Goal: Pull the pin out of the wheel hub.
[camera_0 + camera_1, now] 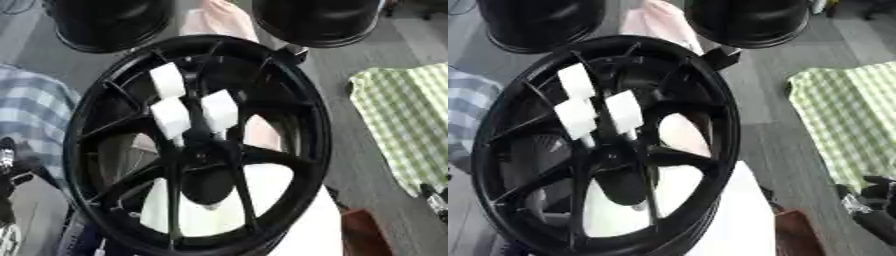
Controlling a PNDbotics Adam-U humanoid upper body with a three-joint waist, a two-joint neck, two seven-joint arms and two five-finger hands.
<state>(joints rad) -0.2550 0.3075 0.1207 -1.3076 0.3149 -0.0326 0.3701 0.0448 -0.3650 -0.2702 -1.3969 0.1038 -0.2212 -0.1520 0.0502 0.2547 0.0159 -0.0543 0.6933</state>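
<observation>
**Getting ready to pull a pin**

The wheel is big and black. It fills the middle of both views and leans over a white surface. Near the hub, where the spokes meet, three white pins stick up: a top pin, a left pin and a right pin. Each has a blocky white head. The left and right pins stand just beside each other, and the top pin is a bit farther up.

No robot hand is on the wheel yet. The right robot hand shows only as a dark bit at the lower right edge, well apart from the pins. I cannot tell if it is open or closed, and it seems to hold nothing. A dark shape at the lower left edge may be the left robot hand, and I cannot tell its state either.

I think the job has not really started. To do it well, the right robot hand should come in over the rim, not through the spokes (they could catch it). It should pick one pin, and the right pin looks easiest to reach. It should take hold of the blocky head only, without bumping the pin next to it. Then it should pull straight along the pin, not sideways, so the pin does not jam and the wheel does not tip.
</observation>
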